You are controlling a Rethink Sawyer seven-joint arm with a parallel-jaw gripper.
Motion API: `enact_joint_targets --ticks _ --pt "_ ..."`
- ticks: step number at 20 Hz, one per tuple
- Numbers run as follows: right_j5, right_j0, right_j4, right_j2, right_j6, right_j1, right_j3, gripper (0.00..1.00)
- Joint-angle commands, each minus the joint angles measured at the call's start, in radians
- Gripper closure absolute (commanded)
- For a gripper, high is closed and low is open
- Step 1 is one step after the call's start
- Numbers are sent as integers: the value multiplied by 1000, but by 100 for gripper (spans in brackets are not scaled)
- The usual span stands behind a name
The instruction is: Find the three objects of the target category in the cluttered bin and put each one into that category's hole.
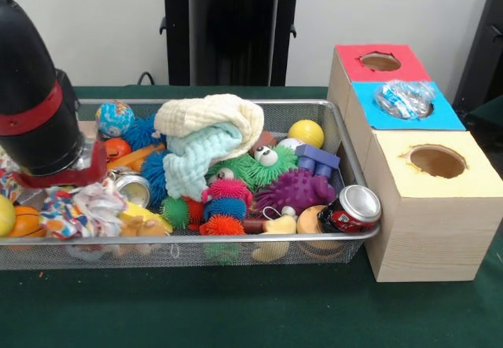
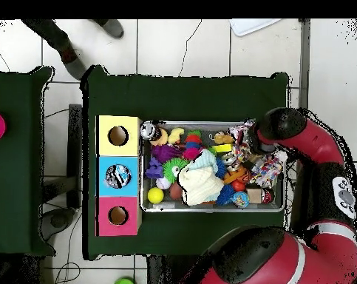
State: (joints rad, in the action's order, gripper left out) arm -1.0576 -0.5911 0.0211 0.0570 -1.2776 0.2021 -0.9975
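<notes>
A wire mesh bin (image 1: 346, 242) is heaped with toys, cloths and cans. My gripper (image 1: 59, 177) reaches down into the bin's left end under the black and red arm, and its tips are hidden among the clutter. A silver can (image 1: 134, 188) lies just right of it. A red and black soda can (image 1: 350, 209) leans in the front right corner. Three boxes stand right of the bin: red (image 1: 346, 69), blue (image 1: 448, 116) and yellow (image 1: 479, 179), each with a hole. A crumpled clear plastic bottle (image 1: 404, 98) sits in the blue box's hole. In the overhead view my gripper (image 2: 253, 145) is over the bin's right end.
A cream cloth (image 1: 211, 116) and a pale green cloth (image 1: 192, 163) lie piled mid-bin over spiky balls, with a globe ball (image 1: 115, 118), a yellow ball (image 1: 306, 133) and a purple block (image 1: 317, 159) to the sides. A person's feet (image 2: 72, 65) show beyond the table in the overhead view.
</notes>
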Motion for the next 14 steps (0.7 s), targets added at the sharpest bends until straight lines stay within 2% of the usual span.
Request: enact_joint_targets --ticks 1,7,14 --pt "122 12 -135 146 -226 2 -252 100" --pt "136 30 -165 119 -211 -15 -234 100" --pt "169 35 -183 102 -215 2 -276 100"
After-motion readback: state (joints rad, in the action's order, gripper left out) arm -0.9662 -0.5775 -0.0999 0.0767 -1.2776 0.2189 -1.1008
